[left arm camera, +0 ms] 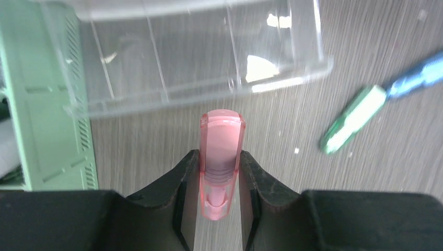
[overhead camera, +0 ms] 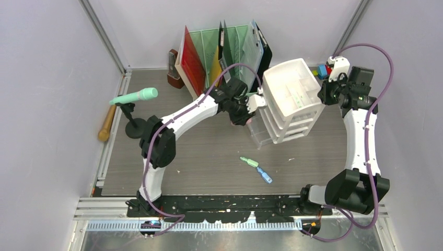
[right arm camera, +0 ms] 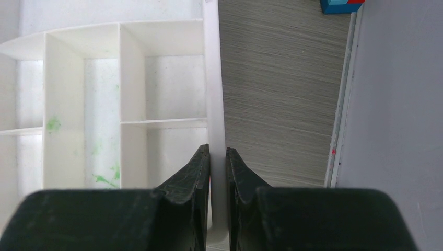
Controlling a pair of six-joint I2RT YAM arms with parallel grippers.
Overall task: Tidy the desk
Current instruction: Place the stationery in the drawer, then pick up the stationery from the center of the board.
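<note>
The desk (overhead camera: 209,157) is grey-brown wood grain. My left gripper (overhead camera: 244,116) is shut on a pink translucent highlighter (left arm camera: 222,137) and holds it above the desk, just before the pulled-out clear drawer (left arm camera: 209,63) of the white drawer unit (overhead camera: 292,99). My right gripper (overhead camera: 324,94) is shut on the right rim (right arm camera: 214,94) of the unit's white divided top tray. A green highlighter (overhead camera: 249,161) and a blue one (overhead camera: 265,175) lie on the desk in front; both also show in the left wrist view, the green one (left arm camera: 352,119) and the blue one (left arm camera: 418,78).
A mint-green file rack (overhead camera: 224,52) with folders stands at the back. A brown holder (overhead camera: 174,68) sits left of it. A mint microphone on a black stand (overhead camera: 135,97) and a wooden stick (overhead camera: 107,124) are at the left. Coloured blocks (overhead camera: 323,70) lie back right.
</note>
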